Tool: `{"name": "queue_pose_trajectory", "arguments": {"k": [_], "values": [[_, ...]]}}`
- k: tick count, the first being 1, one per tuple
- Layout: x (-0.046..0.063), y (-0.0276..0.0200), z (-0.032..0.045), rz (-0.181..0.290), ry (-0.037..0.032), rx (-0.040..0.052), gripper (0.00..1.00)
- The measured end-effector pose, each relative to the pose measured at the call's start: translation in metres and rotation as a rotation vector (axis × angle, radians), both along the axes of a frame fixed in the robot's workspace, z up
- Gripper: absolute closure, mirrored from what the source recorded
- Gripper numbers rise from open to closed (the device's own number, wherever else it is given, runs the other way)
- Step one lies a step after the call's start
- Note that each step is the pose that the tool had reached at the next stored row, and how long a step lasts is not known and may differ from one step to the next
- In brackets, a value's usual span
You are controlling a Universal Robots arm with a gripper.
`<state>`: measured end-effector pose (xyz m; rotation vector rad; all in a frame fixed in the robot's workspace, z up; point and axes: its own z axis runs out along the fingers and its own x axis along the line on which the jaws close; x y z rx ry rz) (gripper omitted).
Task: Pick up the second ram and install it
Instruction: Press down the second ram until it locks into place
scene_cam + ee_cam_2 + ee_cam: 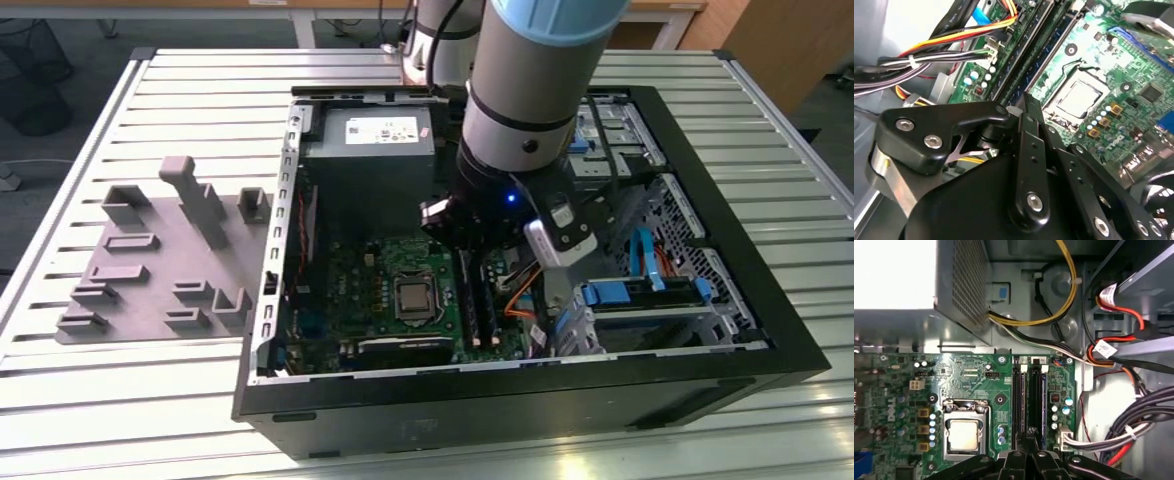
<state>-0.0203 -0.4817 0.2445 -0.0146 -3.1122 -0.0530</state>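
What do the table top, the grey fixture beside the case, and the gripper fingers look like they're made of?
Table top: likely aluminium; pale, ribbed slats with a soft sheen. Grey fixture at the exterior view's left: probably moulded or printed plastic; matte, uniform grey blocks. Gripper fingers: black, satin, possibly anodised metal, with bright screw heads.

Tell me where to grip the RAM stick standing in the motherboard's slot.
Probably grip the RAM stick by its long top edge, pinching across the flat faces, from straight above: it stands on edge in its slot, with a neighbouring slot close beside.
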Motion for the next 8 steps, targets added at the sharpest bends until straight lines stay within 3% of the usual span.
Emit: {"name": "queue_pose_trajectory", "arguments": {"k": [8], "values": [[0.0000, 0.0000, 0.0013, 0.000, 0.0000, -0.0001, 0.89]]}}
